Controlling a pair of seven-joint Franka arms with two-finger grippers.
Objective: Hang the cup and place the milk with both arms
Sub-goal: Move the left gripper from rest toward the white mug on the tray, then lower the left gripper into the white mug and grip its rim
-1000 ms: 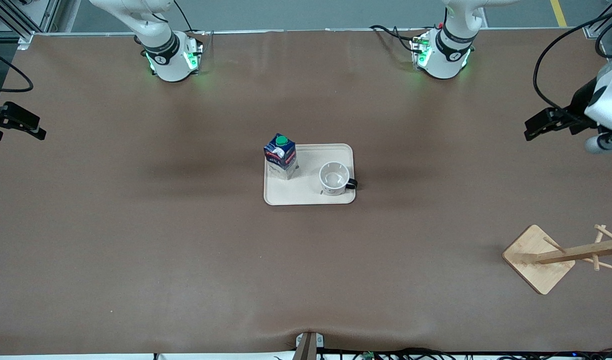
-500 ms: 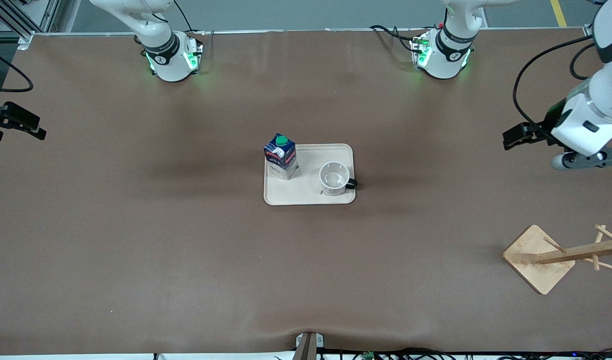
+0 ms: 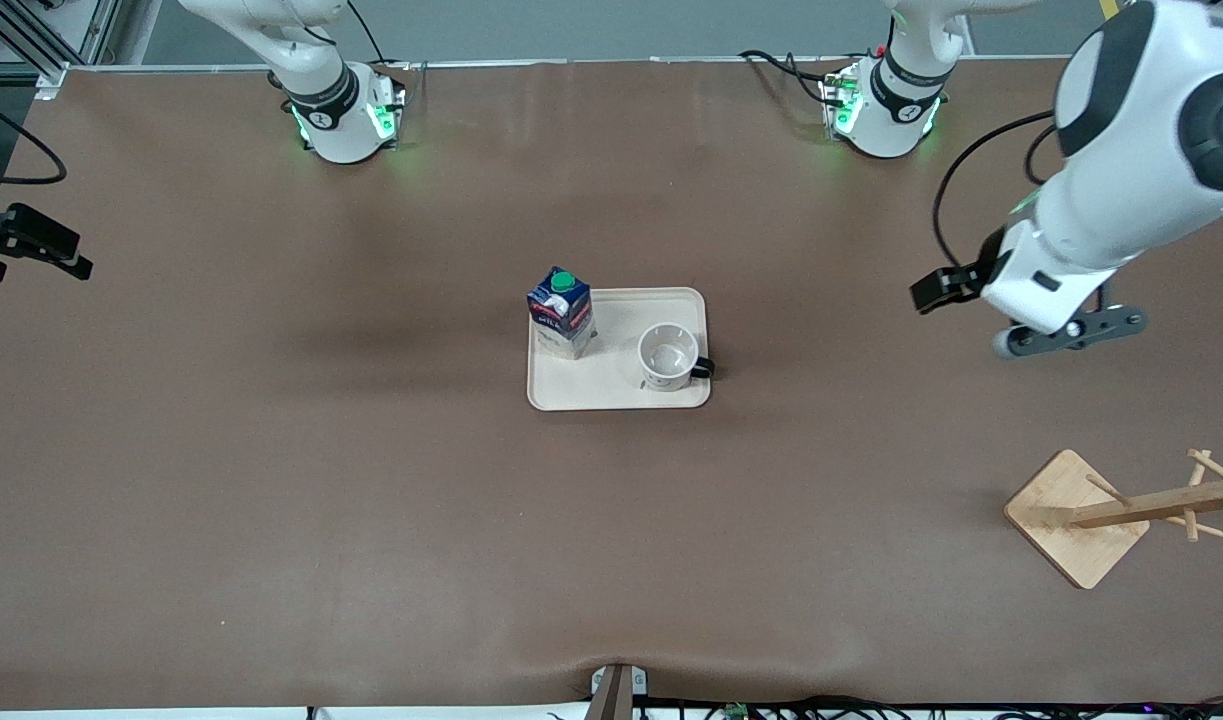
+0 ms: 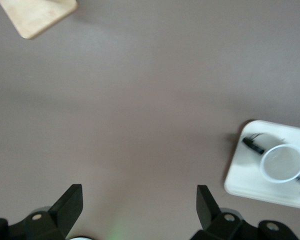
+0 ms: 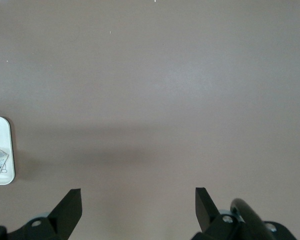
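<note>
The cup (image 3: pixel 668 356) stands upright on a cream tray (image 3: pixel 619 395) at mid-table, its black handle toward the left arm's end. The milk (image 3: pixel 561 312) stands upright on the same tray, toward the right arm's end. My left gripper (image 3: pixel 924 296) is open and empty in the air over bare table, between the tray and the left arm's end. In the left wrist view the gripper (image 4: pixel 139 202) is open, with the cup (image 4: pixel 281 163) and tray (image 4: pixel 238 176) off to one side. My right gripper (image 3: pixel 33 262) waits over the right arm's end of the table, and the right wrist view shows it open (image 5: pixel 138 205) and empty.
A wooden peg rack (image 3: pixel 1111 512) stands on a square base near the left arm's end, nearer to the front camera than the tray. Its base corner (image 4: pixel 37 15) shows in the left wrist view. A tray corner (image 5: pixel 2 127) shows in the right wrist view.
My left arm has swung in from the table's end toward the tray, with its gripper still open. The right arm, cup and milk have not moved.
</note>
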